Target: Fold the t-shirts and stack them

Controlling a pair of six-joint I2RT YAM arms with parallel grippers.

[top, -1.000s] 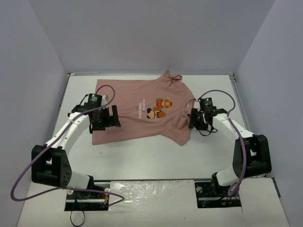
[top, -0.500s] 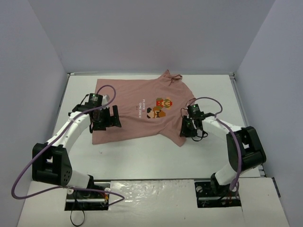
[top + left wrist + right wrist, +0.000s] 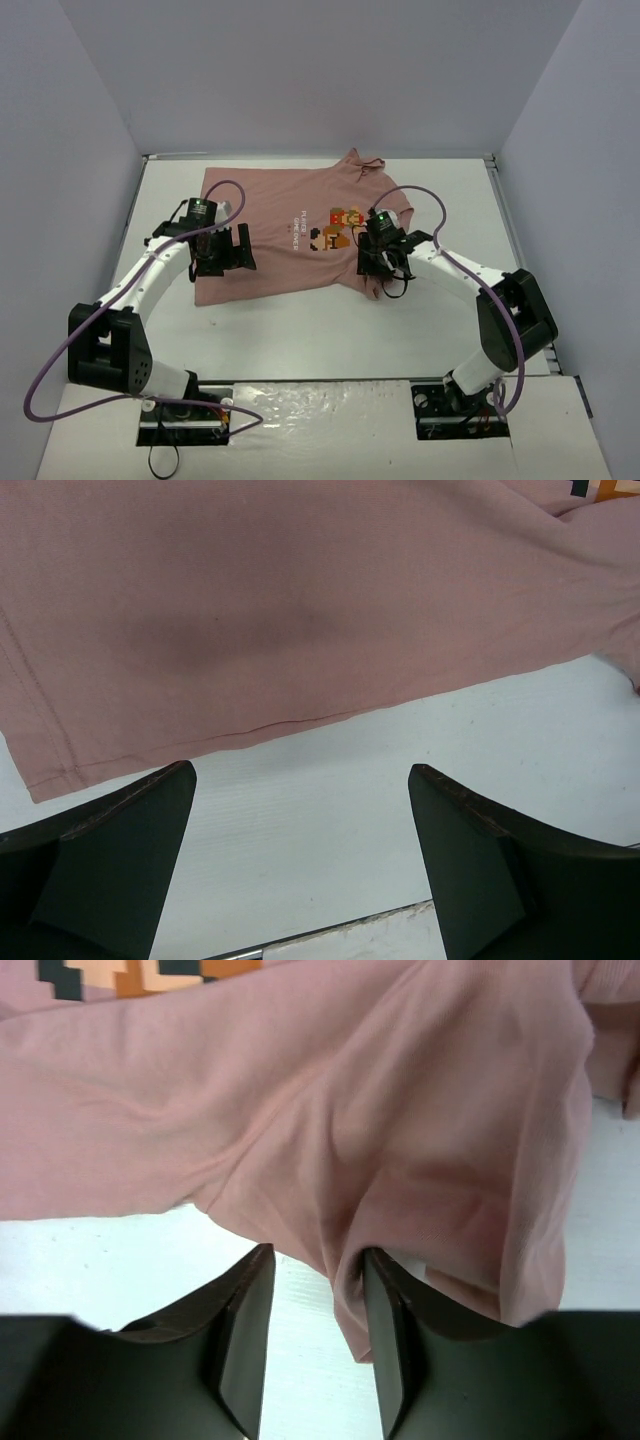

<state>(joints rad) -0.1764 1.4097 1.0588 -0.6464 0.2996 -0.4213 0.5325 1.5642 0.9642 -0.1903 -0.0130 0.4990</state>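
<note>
Pink t-shirt (image 3: 290, 225) flat on the white table (image 3: 300, 330); right claw (image 3: 378, 268) open at its edge.
Overhead: I see grey walls (image 3: 300, 70) on three sides, and the right claw hides part of the t-shirt's right side. Left wrist: the left claw (image 3: 300, 790) stands wide over bare table, just beside the hem. Right wrist: narrow fingers (image 3: 240, 1340) stand apart at a bunched fold; the print (image 3: 150, 975) is cut off.

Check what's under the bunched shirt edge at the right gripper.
Bare white table shows below the t-shirt fold, with the right gripper open at the cloth. Both fingertips are in view; anything beneath the flat shirt is covered.
</note>
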